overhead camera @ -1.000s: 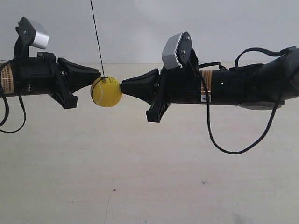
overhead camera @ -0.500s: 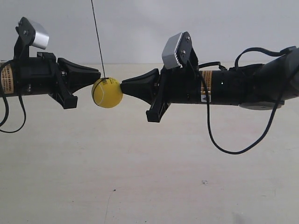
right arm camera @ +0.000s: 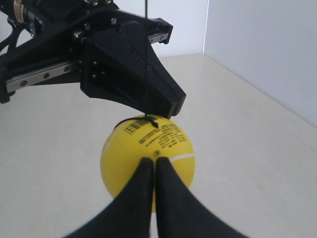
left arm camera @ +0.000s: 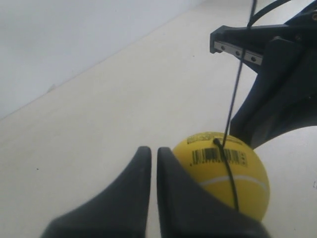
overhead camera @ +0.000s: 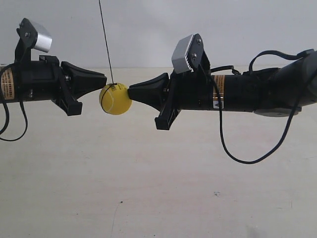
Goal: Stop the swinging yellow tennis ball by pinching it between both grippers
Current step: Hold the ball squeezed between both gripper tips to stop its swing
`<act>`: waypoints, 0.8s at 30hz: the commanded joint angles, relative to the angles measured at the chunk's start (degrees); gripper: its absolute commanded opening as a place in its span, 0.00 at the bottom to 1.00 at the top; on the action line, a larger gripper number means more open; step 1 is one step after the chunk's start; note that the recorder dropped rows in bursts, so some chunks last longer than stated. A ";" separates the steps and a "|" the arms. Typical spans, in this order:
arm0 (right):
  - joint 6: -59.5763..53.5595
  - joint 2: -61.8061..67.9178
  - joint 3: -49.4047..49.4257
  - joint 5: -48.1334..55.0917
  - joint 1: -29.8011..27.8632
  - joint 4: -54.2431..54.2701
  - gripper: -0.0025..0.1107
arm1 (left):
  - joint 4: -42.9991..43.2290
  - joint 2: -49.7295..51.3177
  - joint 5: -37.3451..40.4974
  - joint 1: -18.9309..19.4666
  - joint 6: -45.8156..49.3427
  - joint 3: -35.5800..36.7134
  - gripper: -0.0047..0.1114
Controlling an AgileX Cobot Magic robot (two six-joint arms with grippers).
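Observation:
The yellow tennis ball [overhead camera: 115, 99] hangs on a thin black string [overhead camera: 105, 39] between both grippers. The left gripper [overhead camera: 104, 78], on the arm at the exterior view's left, is shut. Its nose sits over the ball's upper side, and I cannot tell if it touches. The right gripper [overhead camera: 130, 91] is shut too, with its tip pressed against the ball's other side. In the left wrist view the ball [left arm camera: 233, 173] lies beside the shut left gripper [left arm camera: 149, 148], barcode up. In the right wrist view the right gripper [right arm camera: 150, 160] meets the ball [right arm camera: 163, 144] head on.
A pale tabletop [overhead camera: 158, 188] lies well below both arms, with a white wall [overhead camera: 148, 29] behind. A black cable [overhead camera: 247, 158] loops down from the arm at the exterior view's right. Another cable [overhead camera: 6, 124] hangs at the left edge.
The ball has drifted slightly right and a little lower, off the left gripper's nose and against the right gripper's tip. Neither arm has visibly moved.

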 commanded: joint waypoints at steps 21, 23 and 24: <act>-0.27 0.03 -0.37 -0.23 0.23 -0.12 0.02 | 3.12 0.07 3.25 -0.19 -0.49 -0.27 0.08; -0.27 0.03 -0.37 -0.23 0.23 -0.12 0.02 | 3.12 0.07 3.25 -0.19 -0.49 -0.27 0.08; -0.27 0.03 -0.37 -0.23 0.23 -0.12 0.02 | 3.12 0.07 3.25 -0.19 -0.49 -0.27 0.08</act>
